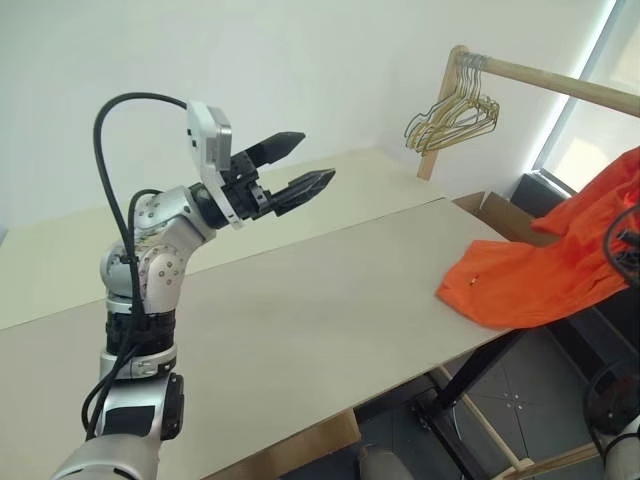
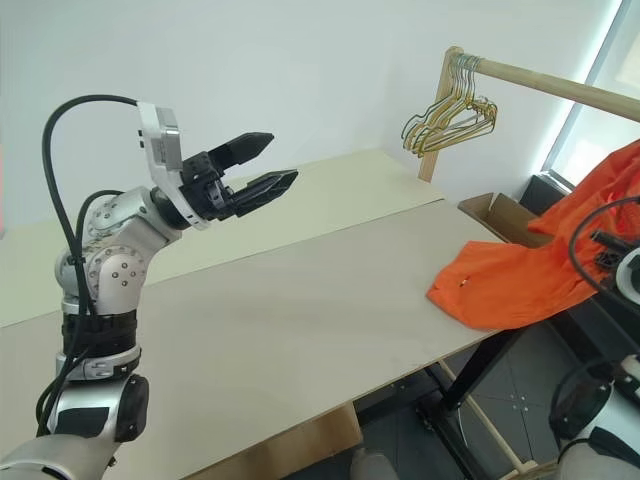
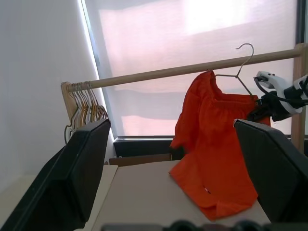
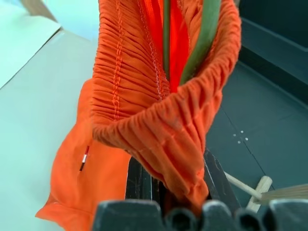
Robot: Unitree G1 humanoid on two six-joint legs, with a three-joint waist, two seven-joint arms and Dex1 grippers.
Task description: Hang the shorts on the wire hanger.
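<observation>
Beside the counter (image 1: 300, 330), right gripper (image 4: 166, 192) clamps shorts (image 3: 211, 144), seemingly threaded on wire hanger (image 3: 238, 72); left gripper (image 1: 300, 170) gapes; next, hook the rod (image 3: 183, 71).

One pair of shorts (image 1: 540, 270), one wire hanger (image 3: 239, 72), two end effectors.

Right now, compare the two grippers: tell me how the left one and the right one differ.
The left gripper is open and empty, its fingers spread above the table; the right gripper is shut on the orange shorts, pinching the gathered waistband. The left one hovers away from the cloth, while the right one lifts the shorts up by the wooden rail, with the wire hanger threaded through them. Both have two black fingers.
</observation>
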